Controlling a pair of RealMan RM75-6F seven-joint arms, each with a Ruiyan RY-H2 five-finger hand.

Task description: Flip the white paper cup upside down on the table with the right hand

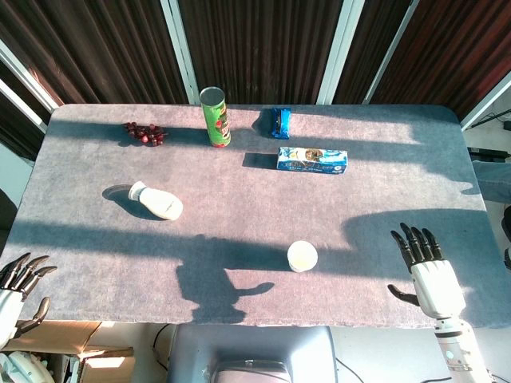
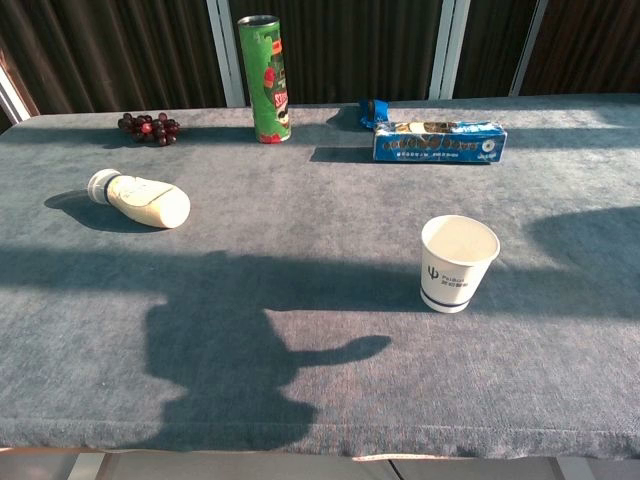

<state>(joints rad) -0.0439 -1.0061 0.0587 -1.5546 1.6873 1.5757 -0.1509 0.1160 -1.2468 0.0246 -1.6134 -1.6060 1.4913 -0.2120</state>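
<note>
Wide grey counter (image 1: pixel 239 263) fills both views, sun and shadow striped across it. At the far side a green chip can (image 1: pixel 215 116) stands upright, a blue biscuit box (image 1: pixel 312 159) lies flat to its right, and a white bottle (image 1: pixel 156 201) lies on its side further left. Right hand (image 1: pixel 427 267) hovers over the near right edge, fingers spread apart and holding nothing; left hand (image 1: pixel 20 283) sits off the near left corner, fingers also apart, empty. And the white paper cup (image 2: pixel 458 262): it stands near the front, right of centre, well apart from the right hand. Its long axis is vertical, mouth up, base on the counter (the chest view shows the open rim plainly). By my read nothing is done yet: reach, grasp, turn-over and set-down all remain
</note>
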